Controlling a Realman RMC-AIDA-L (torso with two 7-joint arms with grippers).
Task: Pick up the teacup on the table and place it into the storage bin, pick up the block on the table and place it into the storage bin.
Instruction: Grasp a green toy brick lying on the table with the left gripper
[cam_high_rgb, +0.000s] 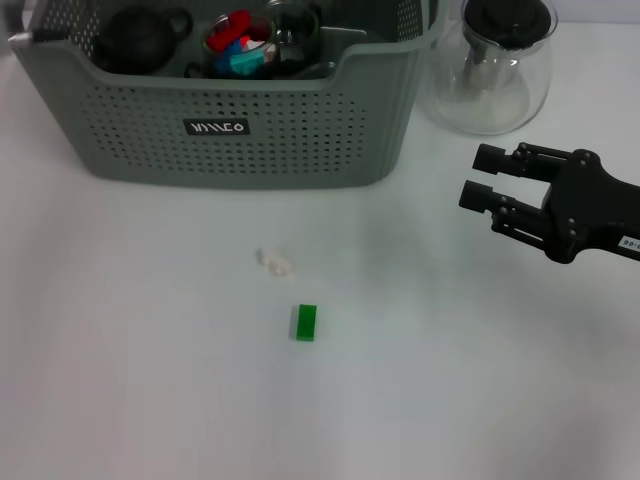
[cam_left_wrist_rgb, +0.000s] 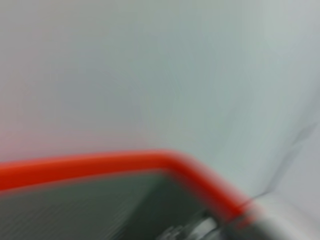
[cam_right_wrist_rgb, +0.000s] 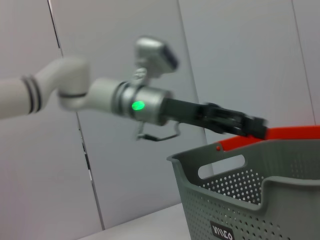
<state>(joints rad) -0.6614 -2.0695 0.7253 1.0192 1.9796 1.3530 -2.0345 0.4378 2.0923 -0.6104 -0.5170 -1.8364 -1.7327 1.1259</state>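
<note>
A: Bin first. The storage bin (cam_high_rgb: 230, 120) sits at the far left-centre of the table (cam_high_rgb: 120, 380). Inside: a dark teapot (cam_high_rgb: 135, 40) and a glass cup holding red and blue pieces (cam_high_rgb: 240, 45). No teacup is left out on the table, so I judge that half done.

B: Left tool?

A: Not in the head view. The right wrist view shows the left arm stretched out high over the bin, left tool (cam_right_wrist_rgb: 252, 127) above an orange rim, but whether it's released or clenched I cannot tell.

B: Block?

A: The green block (cam_high_rgb: 306, 322) lies on the table in front of the bin, well apart from it, with its long axis running roughly toward and away from the robot. There's a small white scrap (cam_high_rgb: 274, 262) between it and the bin.

B: Right side?

A: A glass carafe (cam_high_rgb: 492, 70) stands just right of the bin. The right tool (cam_high_rgb: 482, 178) hovers at the right, fingers spread and empty. The block lies to its left and nearer the robot. The right arm is clearly the closer one, but the left arm should take the block, closing across the short sides.
</note>
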